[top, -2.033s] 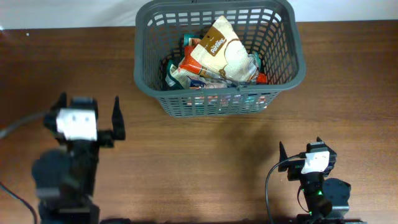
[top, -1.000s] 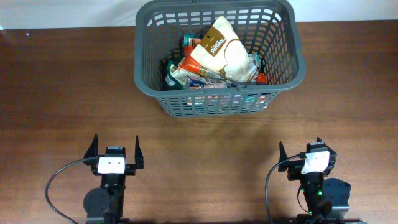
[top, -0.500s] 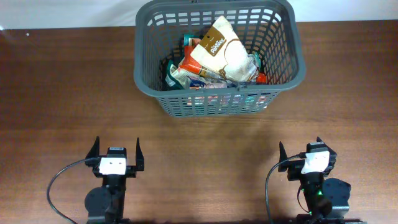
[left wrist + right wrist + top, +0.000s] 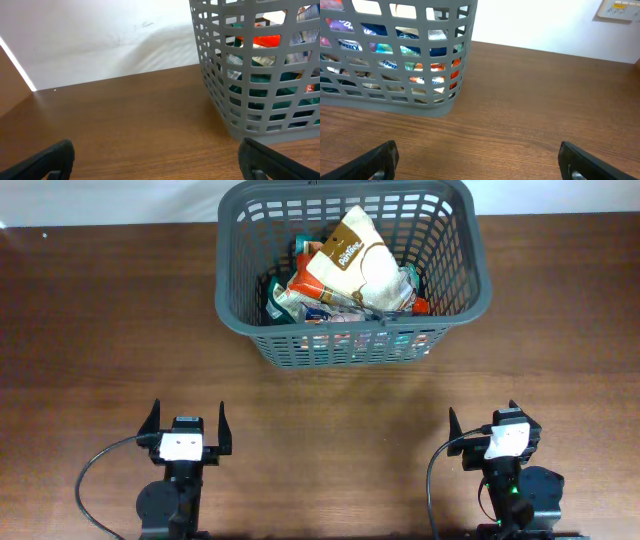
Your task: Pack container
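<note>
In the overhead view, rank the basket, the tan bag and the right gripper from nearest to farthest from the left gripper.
From the left gripper:
1. The basket, ahead and to its right.
2. The tan bag, lying on top inside the basket.
3. The right gripper, level with it, far to the right.

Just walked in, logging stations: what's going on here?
Nothing is being handled. The large dark grey slotted plastic basket sits on the brown wooden table, holding a pile of snack packets. The left gripper and right gripper are open and empty, well clear of the basket.
</note>
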